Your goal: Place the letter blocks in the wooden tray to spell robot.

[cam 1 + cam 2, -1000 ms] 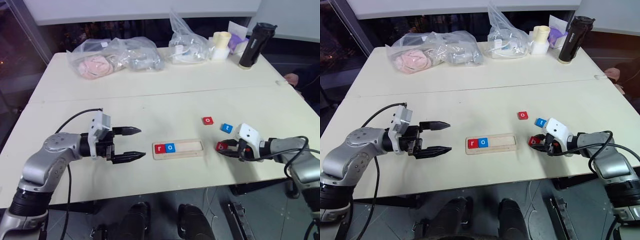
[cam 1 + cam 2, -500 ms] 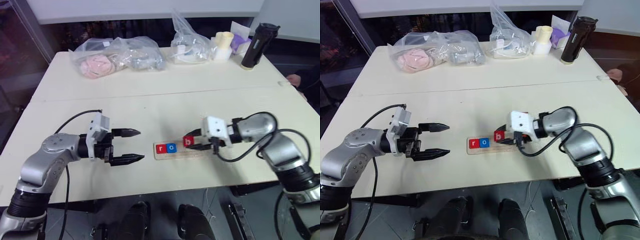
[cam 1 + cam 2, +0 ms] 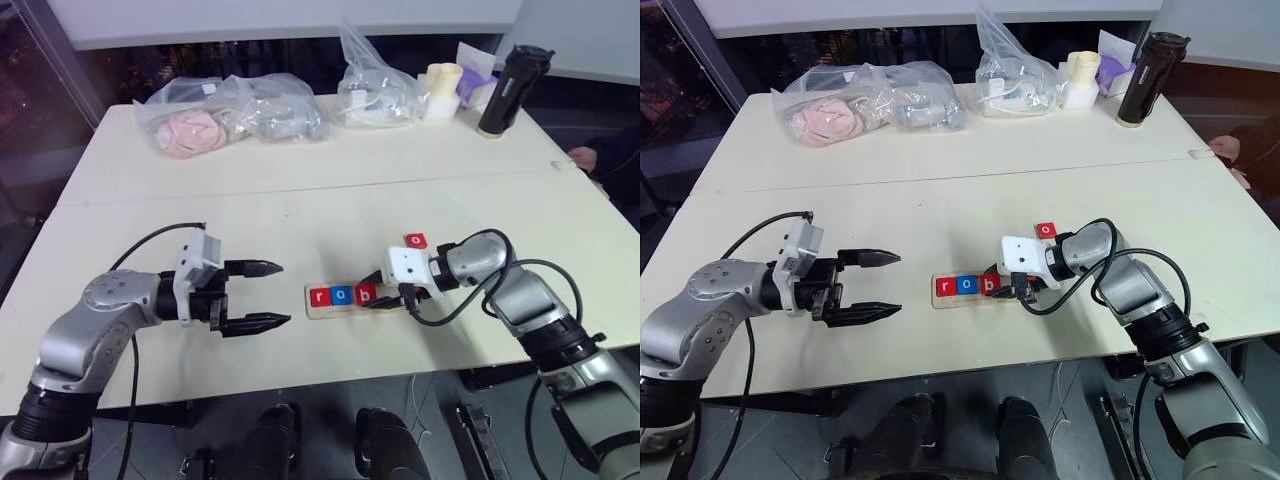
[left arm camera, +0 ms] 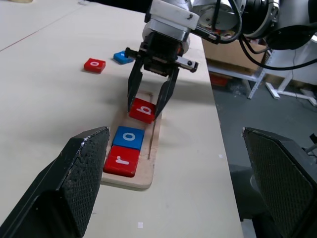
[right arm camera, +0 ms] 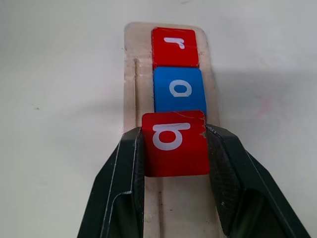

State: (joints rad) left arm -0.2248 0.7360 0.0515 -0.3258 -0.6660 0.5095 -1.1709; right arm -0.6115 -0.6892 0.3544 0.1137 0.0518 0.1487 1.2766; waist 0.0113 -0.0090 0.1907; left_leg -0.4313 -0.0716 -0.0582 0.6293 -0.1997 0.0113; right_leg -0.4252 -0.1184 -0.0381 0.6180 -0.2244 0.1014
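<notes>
Already r, o in wooden tray [image 4: 148,148] — right gripper [image 4: 149,101] clamping red b [image 4: 142,110] — left gripper [image 3: 262,294] agape, empty

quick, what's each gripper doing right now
Left gripper: open, holding nothing.
Right gripper: shut on the red square b block, over the pale wooden tray.

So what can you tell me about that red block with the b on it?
The red b block is a small flat square tile, glossy like painted wood or plastic, with a white lowercase b on top. The right gripper has its black jaws shut on two opposite edges of it. It sits over the wooden tray, right next to the blue o block, third in line after the red r block. Whether it rests fully in the groove is unclear.
</notes>
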